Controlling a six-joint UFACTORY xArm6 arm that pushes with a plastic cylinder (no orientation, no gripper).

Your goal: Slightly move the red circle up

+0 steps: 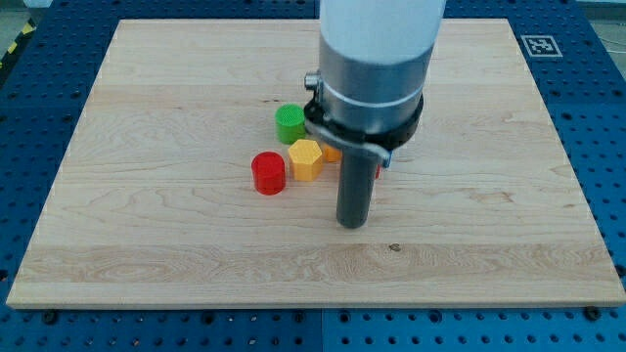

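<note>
The red circle (268, 173) lies on the wooden board (147, 147), left of centre. A yellow hexagon (306, 158) touches it on its right. A green circle (290, 123) sits just above them. An orange block (333, 153) peeks out behind the arm, right of the yellow hexagon. My tip (351, 224) rests on the board to the lower right of the red circle, about a block's width below and right of the yellow hexagon, touching no block.
A small red and blue bit (380, 167) shows at the rod's right side, mostly hidden by the arm. The arm's large grey body (377, 59) covers the board's upper middle. A blue perforated table (597, 98) surrounds the board.
</note>
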